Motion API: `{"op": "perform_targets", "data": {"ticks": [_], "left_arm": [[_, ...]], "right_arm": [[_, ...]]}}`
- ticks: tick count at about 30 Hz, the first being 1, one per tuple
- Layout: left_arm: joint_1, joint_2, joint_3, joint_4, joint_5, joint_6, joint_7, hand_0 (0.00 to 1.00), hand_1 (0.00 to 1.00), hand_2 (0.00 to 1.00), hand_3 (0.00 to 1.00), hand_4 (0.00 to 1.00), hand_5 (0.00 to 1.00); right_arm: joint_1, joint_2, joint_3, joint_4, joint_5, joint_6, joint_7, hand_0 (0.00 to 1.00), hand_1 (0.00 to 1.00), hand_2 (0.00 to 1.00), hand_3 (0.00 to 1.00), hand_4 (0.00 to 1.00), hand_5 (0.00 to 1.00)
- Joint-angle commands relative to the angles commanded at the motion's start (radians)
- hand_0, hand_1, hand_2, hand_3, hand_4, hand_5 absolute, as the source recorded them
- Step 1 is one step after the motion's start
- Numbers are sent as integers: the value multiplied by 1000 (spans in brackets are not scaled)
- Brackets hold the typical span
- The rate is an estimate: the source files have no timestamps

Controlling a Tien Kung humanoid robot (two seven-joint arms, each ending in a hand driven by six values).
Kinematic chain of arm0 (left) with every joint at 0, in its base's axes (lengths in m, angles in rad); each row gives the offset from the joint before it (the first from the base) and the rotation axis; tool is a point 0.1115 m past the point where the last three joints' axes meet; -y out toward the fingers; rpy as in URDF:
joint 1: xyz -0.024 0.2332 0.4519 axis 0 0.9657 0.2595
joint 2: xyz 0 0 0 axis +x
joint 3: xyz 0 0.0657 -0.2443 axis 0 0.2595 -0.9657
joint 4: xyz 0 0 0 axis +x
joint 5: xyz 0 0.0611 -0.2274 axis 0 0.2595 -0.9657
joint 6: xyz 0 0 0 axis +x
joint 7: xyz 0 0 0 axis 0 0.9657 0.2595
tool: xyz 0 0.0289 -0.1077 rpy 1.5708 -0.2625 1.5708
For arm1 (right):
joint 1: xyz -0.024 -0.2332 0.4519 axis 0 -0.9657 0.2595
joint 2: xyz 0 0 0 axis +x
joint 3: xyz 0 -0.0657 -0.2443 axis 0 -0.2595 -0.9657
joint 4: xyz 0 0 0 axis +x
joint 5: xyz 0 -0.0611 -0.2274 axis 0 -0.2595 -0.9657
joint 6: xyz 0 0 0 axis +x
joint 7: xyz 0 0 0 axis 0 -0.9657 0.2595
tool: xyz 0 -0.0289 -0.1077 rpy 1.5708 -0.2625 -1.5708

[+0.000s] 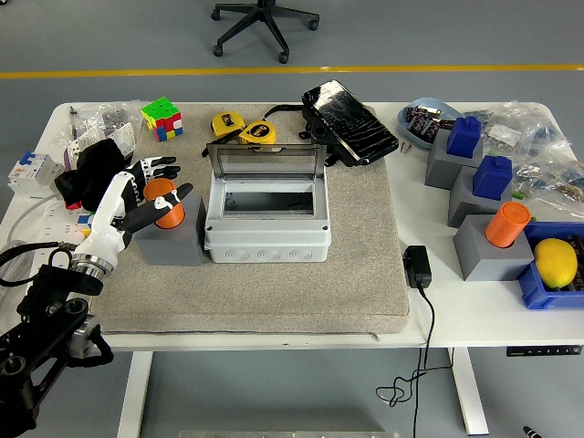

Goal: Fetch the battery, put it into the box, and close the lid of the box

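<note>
I am watching the left hand (146,194) closing around the orange battery (165,203), fingers behind it and thumb across its front, though I cannot tell how firm the grip is. The battery is standing upright in a grey block (172,241) on the mat (265,274), just left of the box (266,224). The box is sitting open at the mat's middle, its clear lid (265,162) standing up at the far side. The left arm is reaching in from the lower left corner. A second orange battery (506,224) is standing in another grey block (491,252) at the table's (474,319) right, with two blue pieces (479,155) on grey blocks behind it and a lemon (556,262) in a blue tray (538,294) beside it. A charger (417,266) is lying right of the mat, its cable hanging over the near edge.
</note>
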Motion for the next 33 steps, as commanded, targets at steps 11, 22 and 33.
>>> {"op": "perform_targets", "data": {"ticks": [11, 22, 33], "left_arm": [[-6, -10, 16, 4, -79, -9, -23, 597, 553, 504, 539, 998, 121], [-20, -22, 24, 26, -100, -4, -28, 465, 441, 439, 430, 977, 2], [-38, -40, 30, 48, -133, 5, -35, 267, 263, 271, 257, 655, 2]], "right_arm": [[-1, 0, -4, 0, 2, -1, 1, 572, 640, 657, 546, 869, 394], [-1, 0, -5, 0, 4, -2, 1, 572, 640, 657, 547, 869, 394], [-1, 0, -8, 1, 5, -3, 3, 572, 639, 657, 547, 870, 394]]}}
